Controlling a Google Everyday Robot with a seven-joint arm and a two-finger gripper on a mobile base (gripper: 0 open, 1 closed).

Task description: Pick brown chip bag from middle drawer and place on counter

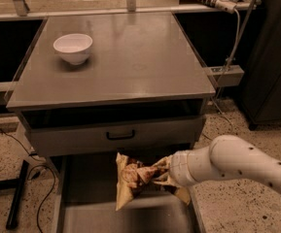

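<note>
Over middle drawer (130,221), gripper (160,172) pinching brown chip bag (128,184)

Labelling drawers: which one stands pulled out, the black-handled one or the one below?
The one below, the middle drawer: its grey floor shows beneath the gripper, which holds the brown chip bag above it.
</note>
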